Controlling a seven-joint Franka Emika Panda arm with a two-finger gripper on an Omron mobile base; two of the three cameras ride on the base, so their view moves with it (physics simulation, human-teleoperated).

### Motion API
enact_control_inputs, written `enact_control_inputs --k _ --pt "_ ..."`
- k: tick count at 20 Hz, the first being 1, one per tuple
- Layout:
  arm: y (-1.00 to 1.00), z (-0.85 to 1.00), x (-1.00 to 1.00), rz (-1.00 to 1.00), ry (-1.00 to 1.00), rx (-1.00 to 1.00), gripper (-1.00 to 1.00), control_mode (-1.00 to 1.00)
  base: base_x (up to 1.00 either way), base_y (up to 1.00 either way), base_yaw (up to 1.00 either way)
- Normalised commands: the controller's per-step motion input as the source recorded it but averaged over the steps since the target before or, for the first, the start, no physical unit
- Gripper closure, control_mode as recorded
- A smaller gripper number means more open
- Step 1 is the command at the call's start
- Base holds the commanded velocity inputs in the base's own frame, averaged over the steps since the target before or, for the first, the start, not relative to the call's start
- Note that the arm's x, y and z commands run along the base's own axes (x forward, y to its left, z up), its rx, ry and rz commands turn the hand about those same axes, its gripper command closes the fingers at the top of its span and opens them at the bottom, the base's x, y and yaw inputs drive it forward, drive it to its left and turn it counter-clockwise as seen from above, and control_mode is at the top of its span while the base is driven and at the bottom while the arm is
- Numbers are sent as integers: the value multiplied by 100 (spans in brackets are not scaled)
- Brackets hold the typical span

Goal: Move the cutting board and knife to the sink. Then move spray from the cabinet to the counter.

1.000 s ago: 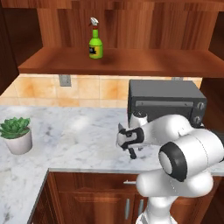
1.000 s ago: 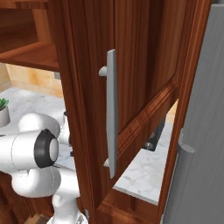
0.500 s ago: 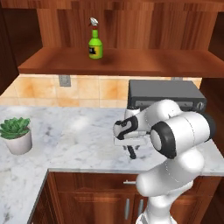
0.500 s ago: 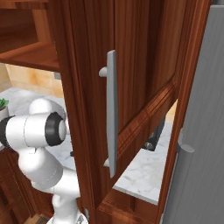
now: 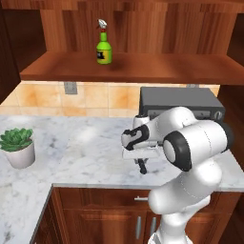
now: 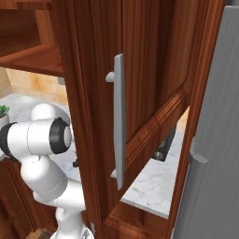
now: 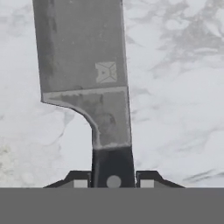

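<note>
Where veined marble counter [image 7: 183,65] spreads, broad grey steel knife [image 7: 87,74], black handle.

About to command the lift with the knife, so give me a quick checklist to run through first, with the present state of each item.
1. Knife lined up between the fingertips: ok, the black handle sits centred between them in the hand view.
2. Jaws firmly closed on the handle: cannot tell, small gaps seem to remain on both sides.
3. Gripper down at the counter: ok in the left base view.
4. Blade lying flat on the marble: ok, it looks flat.
5. Spray upright on the cabinet shelf for later: ok.
6. Path to the sink: cannot tell.
</note>
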Motion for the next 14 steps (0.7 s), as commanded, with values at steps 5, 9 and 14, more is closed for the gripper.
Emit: enact_control_inputs --k 5,9,14 --pt "0 55 -42 0 -17 2 100 -100 0 0 0" --pt "1 99 -8 1 -8 4 100 -100 0 0 0" --pt "17 96 -4 2 3 2 100 -100 0 0 0"
